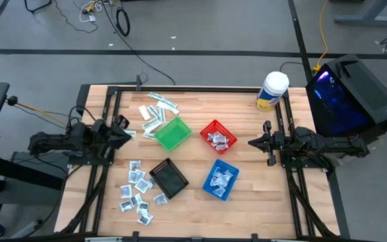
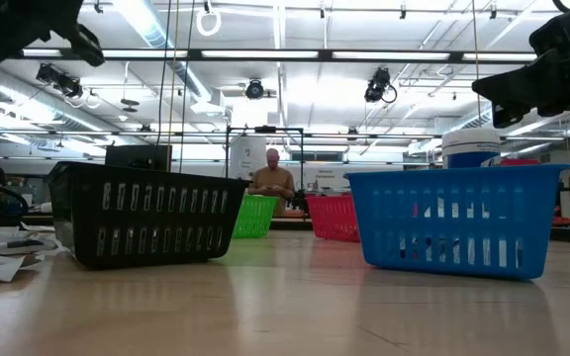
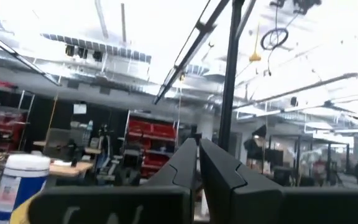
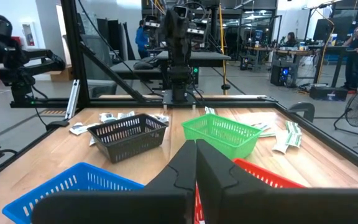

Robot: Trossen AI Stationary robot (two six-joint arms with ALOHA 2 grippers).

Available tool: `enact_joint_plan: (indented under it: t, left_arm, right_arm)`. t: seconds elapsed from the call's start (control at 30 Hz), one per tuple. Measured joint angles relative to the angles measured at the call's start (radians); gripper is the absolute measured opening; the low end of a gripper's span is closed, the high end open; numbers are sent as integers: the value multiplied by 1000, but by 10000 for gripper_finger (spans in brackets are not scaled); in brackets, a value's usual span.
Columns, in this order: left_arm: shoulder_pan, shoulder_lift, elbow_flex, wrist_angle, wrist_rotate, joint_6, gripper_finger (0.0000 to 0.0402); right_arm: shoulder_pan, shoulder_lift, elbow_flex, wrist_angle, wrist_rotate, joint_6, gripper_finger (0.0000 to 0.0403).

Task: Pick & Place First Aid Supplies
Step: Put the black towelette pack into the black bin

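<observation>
The first aid supplies lie in two loose groups on the table's left half. Squarish white-and-blue sachets [image 1: 137, 191] lie beside the black basket [image 1: 169, 179]. Longer pale strips [image 1: 157, 111] lie beyond the green basket [image 1: 172, 133]. More packets lie in the red basket [image 1: 218, 138] and the blue basket [image 1: 220, 179]. My left gripper [image 1: 125, 128] is shut at the table's left edge, tipped upward [image 3: 197, 143], holding nothing. My right gripper [image 1: 251, 142] is shut and level at the right edge [image 4: 196, 144], pointing at the baskets.
A white-lidded tub with a yellow label [image 1: 272, 91] stands at the far right corner. Black frame rails [image 1: 106, 168] run along the table's left and right sides. Bare wood lies between the baskets and at the table's near right. People [image 2: 271, 178] sit and stand in the room beyond.
</observation>
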Motion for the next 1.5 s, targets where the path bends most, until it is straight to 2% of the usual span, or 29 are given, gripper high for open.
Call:
enact_joint_plan:
  t: [0.2, 0.6, 1.03, 1.2, 1.33, 1.5]
  left_arm:
    - [0, 0, 21, 21, -8, -123, 25]
    - [0, 8, 128, 7, -40, -114, 25]
    - [0, 158, 229, 4, -45, -113, 30]
    - [0, 238, 310, -17, -45, -113, 69]
    - [0, 300, 394, -87, -43, -114, 115]
    - [0, 368, 504, -179, 9, -113, 176]
  right_arm:
    - [0, 0, 0, 0, 0, 0, 13]
    - [0, 0, 0, 0, 0, 0, 13]
    - [0, 0, 0, 0, 0, 0, 13]
    - [0, 0, 0, 0, 0, 0, 13]
    - [0, 0, 0, 0, 0, 0, 13]
    - [0, 0, 0, 0, 0, 0, 13]
